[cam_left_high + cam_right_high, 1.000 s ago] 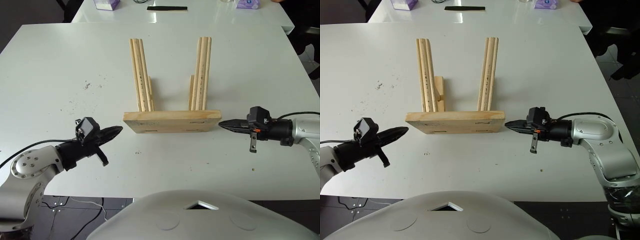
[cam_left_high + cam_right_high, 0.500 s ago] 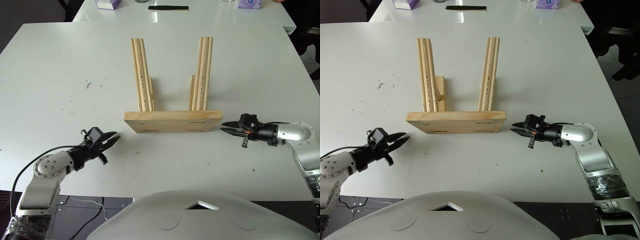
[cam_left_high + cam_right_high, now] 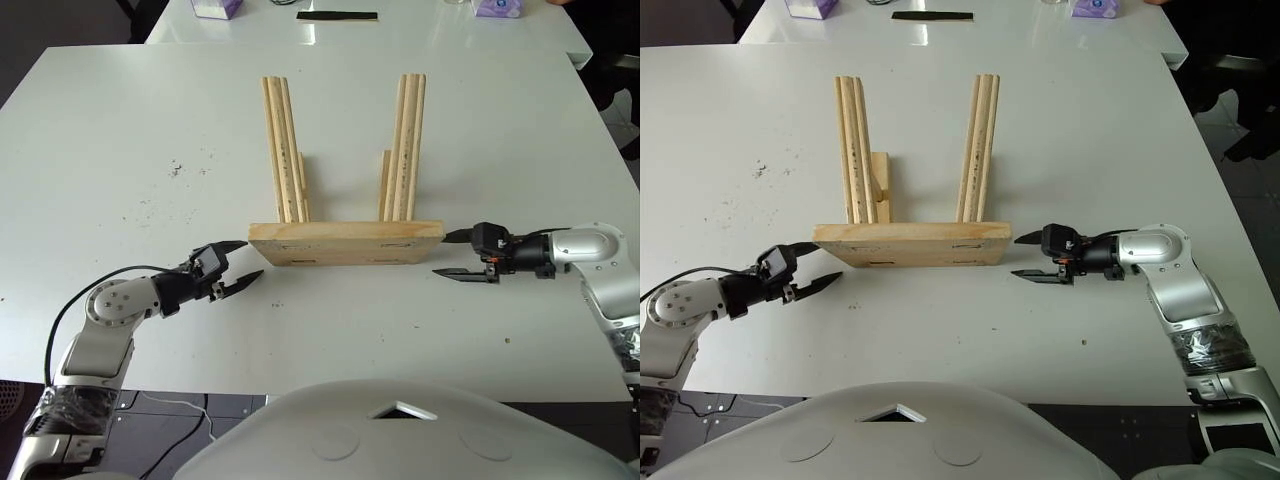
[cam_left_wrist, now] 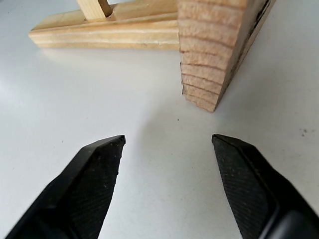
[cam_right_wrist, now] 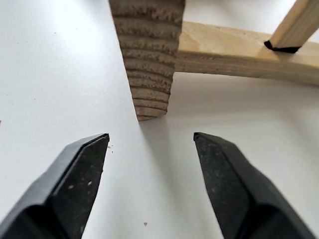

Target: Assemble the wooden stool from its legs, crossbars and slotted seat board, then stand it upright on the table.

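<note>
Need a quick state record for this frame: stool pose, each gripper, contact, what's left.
stool: lying on its side on the table, not upright
seat board: on edge, nearest the robot
legs: lying along the table, pointing away from the robot
left gripper: open, just off the board's left end, no contact
right gripper: open, just off the board's right end, no contact
remaining: stand the stool upright

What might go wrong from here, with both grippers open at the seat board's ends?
If the left gripper and right gripper push in unevenly, the stool may slide or twist on the table.
The fingers face only the seat board's narrow ends; the long legs could lever it loose when tipped upright.
</note>
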Motion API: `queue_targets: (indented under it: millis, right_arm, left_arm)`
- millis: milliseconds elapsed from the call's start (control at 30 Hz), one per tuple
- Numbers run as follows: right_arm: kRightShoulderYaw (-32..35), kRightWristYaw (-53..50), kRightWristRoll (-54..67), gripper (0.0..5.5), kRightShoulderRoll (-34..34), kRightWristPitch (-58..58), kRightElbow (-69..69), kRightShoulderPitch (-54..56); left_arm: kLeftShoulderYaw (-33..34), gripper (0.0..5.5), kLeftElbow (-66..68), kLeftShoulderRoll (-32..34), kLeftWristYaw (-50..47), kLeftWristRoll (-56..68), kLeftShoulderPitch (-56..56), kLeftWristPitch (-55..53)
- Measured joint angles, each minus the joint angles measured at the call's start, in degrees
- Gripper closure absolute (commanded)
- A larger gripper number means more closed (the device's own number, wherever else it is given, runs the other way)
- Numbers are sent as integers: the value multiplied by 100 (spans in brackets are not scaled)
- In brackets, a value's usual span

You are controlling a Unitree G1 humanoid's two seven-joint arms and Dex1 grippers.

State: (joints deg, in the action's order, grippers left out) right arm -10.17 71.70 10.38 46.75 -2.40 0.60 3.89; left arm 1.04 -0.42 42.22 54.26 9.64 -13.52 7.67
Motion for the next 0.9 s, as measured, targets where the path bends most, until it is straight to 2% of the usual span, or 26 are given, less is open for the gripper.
queue_targets:
  millis: [167,567,600,633,900]
  right_arm:
    - [-252,87,-179,125,-141,154,289,232]
    - [-593,-116,-379,125,-796,188,719,514]
    - [-617,-122,-381,143,-841,187,745,545]
    - [-644,-131,-386,146,-879,187,777,590]
    - [-623,-48,-334,269,-1021,6,950,727]
  left_arm:
    - [-301,158,260,23,473,73,294,258]
    - [-858,158,984,-109,949,55,1235,582]
    - [-898,158,1006,-156,951,56,1267,613]
    - [-944,173,1034,-192,959,55,1300,664]
    - [-1044,290,1329,-225,1149,51,1485,958]
